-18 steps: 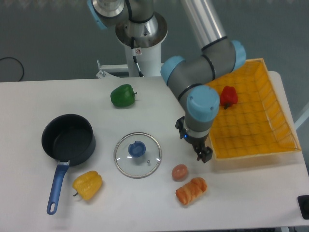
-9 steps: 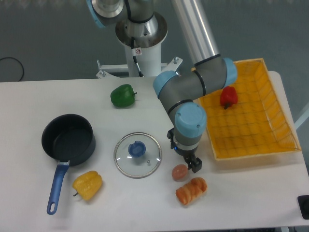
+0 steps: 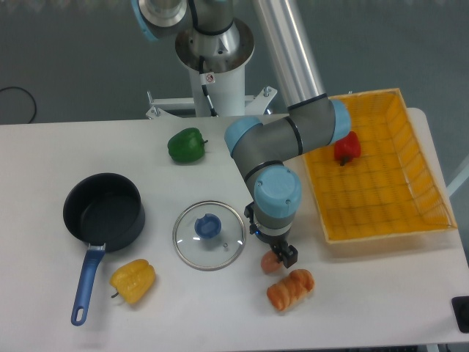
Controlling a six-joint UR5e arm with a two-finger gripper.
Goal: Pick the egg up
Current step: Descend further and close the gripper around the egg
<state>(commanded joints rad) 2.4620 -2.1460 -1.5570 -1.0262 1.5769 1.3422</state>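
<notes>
pincer (image 3: 278,254) moved left, now over egg (image 3: 270,265), partly covering it

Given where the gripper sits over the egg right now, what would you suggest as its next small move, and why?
Probably a short straight descent, then close. The gripper already sits over the egg, covering part of it, so little sideways correction seems needed. The jaws are open. The bread lies close below the egg, so the descent should stay vertical to avoid nudging it.

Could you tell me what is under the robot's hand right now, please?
The egg lies on the table under the hand, with only its left part showing. The hand covers the rest, so contact cannot be judged. The bread lies just below.
</notes>
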